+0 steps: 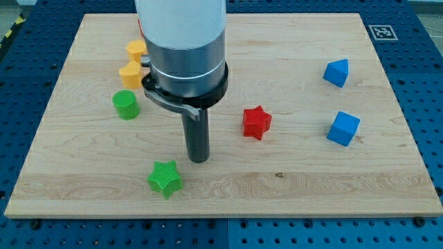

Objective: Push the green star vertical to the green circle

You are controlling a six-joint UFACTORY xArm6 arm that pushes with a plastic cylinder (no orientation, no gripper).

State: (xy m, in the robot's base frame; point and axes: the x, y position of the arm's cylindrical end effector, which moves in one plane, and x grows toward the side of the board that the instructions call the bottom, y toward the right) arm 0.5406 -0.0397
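The green star [165,178] lies near the view's bottom edge of the wooden board, left of centre. The green circle [126,104] is a short cylinder up and to the left of it, near the board's left side. My tip [198,159] is the lower end of the dark rod, just up and to the right of the green star, a small gap apart from it. The arm's grey and white body hides the board's upper middle.
Two yellow blocks [136,50] [129,74] sit above the green circle, partly against the arm. A red star [256,122] lies right of my tip. Two blue blocks [336,72] [343,128] sit at the right. The wooden board [291,180] rests on a blue pegboard.
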